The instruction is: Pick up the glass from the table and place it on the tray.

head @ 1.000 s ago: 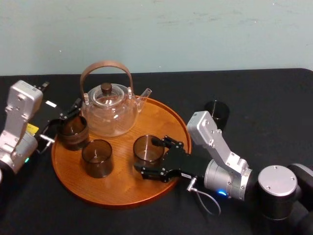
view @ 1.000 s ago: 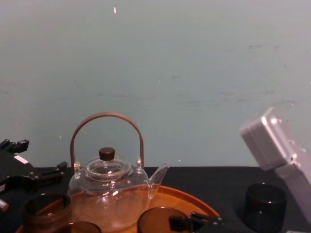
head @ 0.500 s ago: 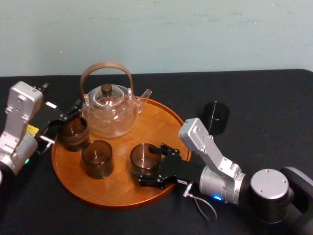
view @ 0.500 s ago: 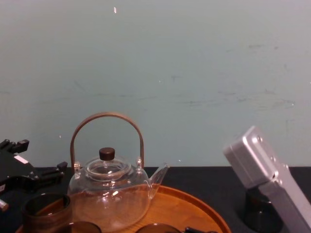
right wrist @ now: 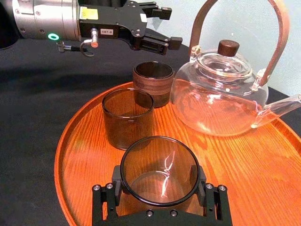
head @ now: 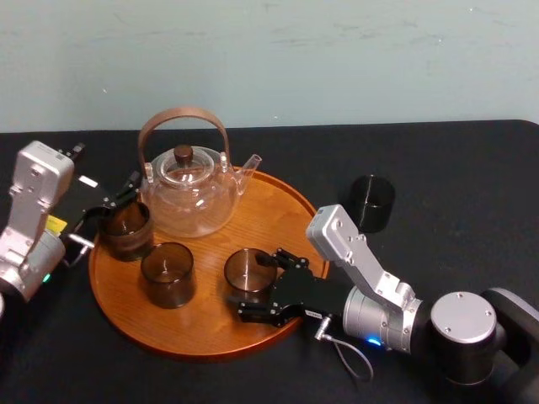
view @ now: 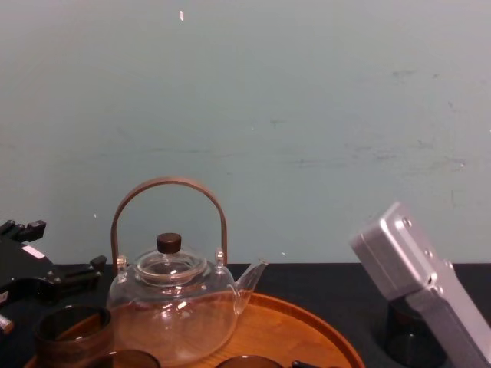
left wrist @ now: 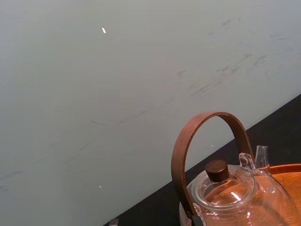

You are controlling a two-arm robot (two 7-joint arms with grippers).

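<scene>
One thin-walled glass [right wrist: 159,170] stands inside the tray [right wrist: 263,155], near its rim on the robot's side. Judge it light, rigid, slick and breakable; you should take it low on opposite walls, with modest pressure. The right gripper [right wrist: 159,182] clasps it so: its fingers [right wrist: 116,184] press both sides, and the base apparently rests on the tray's wood. The left gripper [right wrist: 170,26] hangs at the tray's left rim, fingers apart.

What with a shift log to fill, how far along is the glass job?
Done: two glasses stand on the tray. In hand: the right gripper grips a third glass, down at the tray, unreleased. Left to do: let go and withdraw; a dark glass sits on the table. The left gripper hangs open at the tray's edge.
</scene>
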